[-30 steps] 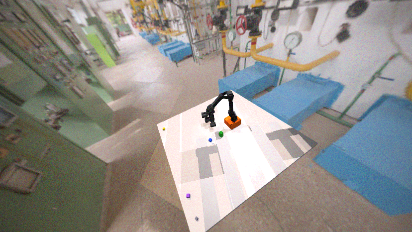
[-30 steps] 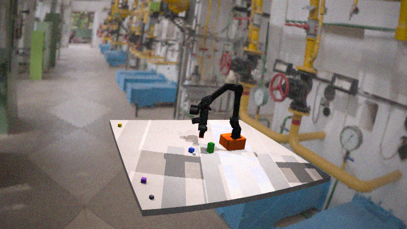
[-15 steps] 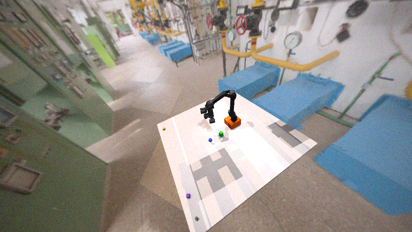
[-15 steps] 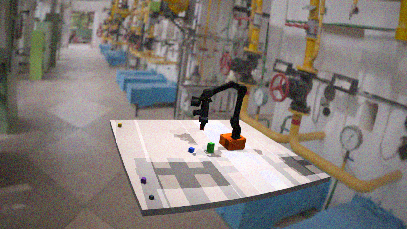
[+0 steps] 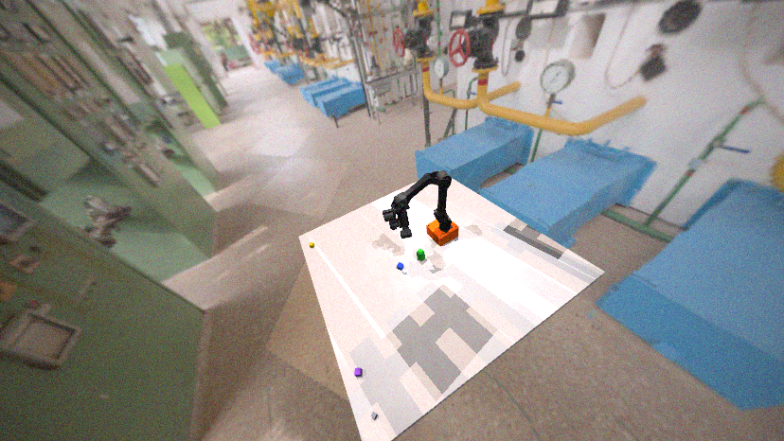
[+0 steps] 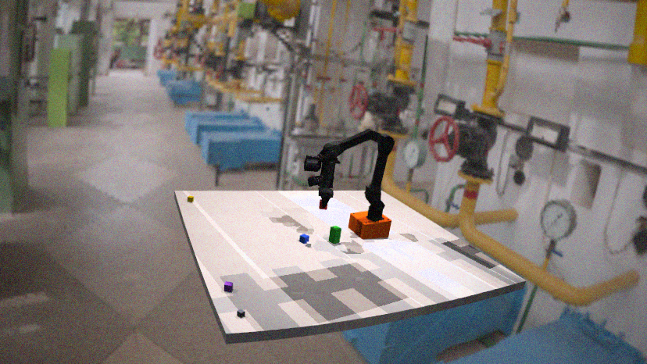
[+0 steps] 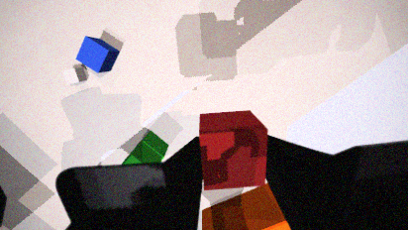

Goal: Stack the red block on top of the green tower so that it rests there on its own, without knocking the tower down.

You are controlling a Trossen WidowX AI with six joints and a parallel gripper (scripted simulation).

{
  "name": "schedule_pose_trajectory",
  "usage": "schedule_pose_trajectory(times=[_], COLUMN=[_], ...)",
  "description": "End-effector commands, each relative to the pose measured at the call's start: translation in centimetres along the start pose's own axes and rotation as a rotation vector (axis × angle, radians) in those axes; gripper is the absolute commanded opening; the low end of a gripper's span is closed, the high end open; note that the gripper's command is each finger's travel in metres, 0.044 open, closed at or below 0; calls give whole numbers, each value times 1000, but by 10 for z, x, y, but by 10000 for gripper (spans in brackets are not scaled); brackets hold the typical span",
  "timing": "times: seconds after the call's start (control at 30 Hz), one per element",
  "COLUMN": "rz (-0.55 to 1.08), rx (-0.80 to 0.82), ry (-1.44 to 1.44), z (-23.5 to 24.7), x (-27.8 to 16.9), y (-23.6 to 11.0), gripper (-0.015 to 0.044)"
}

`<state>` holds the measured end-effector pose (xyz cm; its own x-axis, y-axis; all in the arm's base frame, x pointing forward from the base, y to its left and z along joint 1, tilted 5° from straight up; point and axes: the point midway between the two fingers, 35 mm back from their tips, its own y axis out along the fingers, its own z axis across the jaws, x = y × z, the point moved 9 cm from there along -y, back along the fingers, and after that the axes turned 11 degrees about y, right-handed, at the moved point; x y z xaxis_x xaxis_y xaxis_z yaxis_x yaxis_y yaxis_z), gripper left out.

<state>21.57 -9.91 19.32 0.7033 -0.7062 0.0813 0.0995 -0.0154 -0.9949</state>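
The red block (image 6: 323, 205) (image 7: 233, 154) is held between the fingertips, raised well above the table. My gripper (image 6: 323, 203) is shut on it. In the top view the gripper (image 5: 405, 235) also shows, but the red block is hidden there. The green tower (image 5: 420, 255) (image 6: 334, 234) stands upright on the table, near the front of the arm's base. In the wrist view the tower (image 7: 151, 147) shows in part beyond the left finger, which covers its lower part. The held block is higher than the tower and off to its side, not touching it.
A blue block (image 5: 400, 266) (image 6: 304, 238) (image 7: 97, 54) lies near the tower, with a small pale cube (image 7: 76, 74) beside it. The orange base (image 5: 442, 232) (image 6: 369, 225) stands behind the tower. Yellow (image 6: 190, 198), purple (image 6: 228, 287) and dark (image 6: 241, 313) blocks lie near the table's left edge.
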Motion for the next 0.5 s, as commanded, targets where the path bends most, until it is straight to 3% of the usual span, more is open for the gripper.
schedule_pose_trajectory(times=[0.0, 0.47], rz=[-9, -6], rx=[0, 5], ry=[-2, -2], z=[13, 55], x=[-9, -44], y=[-1, -1], gripper=[0, 0])
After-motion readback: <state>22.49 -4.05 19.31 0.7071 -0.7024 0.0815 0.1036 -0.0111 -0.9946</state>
